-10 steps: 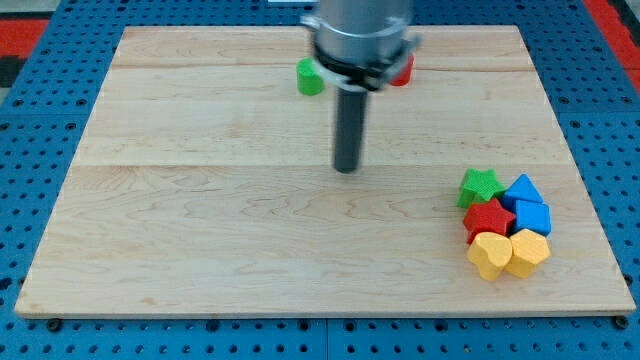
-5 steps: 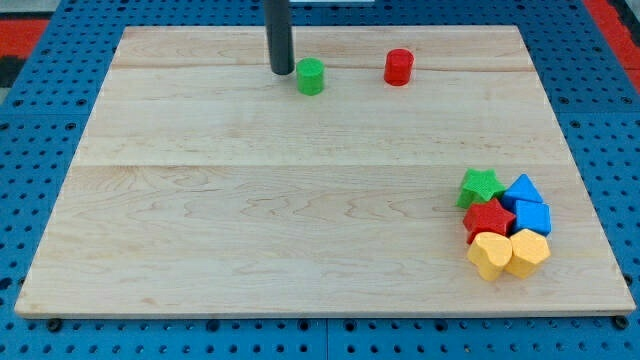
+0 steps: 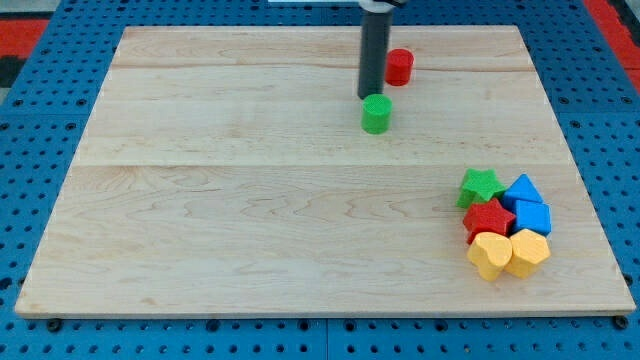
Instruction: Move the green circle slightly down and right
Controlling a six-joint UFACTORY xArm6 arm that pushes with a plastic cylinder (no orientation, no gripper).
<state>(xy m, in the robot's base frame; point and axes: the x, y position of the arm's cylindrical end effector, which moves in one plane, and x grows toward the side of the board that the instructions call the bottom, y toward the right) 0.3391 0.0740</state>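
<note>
The green circle (image 3: 376, 114) stands on the wooden board (image 3: 250, 200), right of centre in the upper half. My tip (image 3: 369, 96) is just above it toward the view's top and slightly left, touching or nearly touching its upper edge. The rod rises out of the view's top. A red circle (image 3: 399, 67) stands just right of the rod, above and right of the green circle.
A cluster of blocks lies at the lower right: a green star (image 3: 480, 186), a red star (image 3: 488, 219), a blue triangle (image 3: 522, 190), a blue block (image 3: 533, 216), a yellow heart and a yellow hexagon (image 3: 489, 255) (image 3: 528, 251). Blue pegboard surrounds the board.
The green circle has moved down and to the right, from the upper middle to below the red circle's left. My tip followed it from its left side to its upper edge.
</note>
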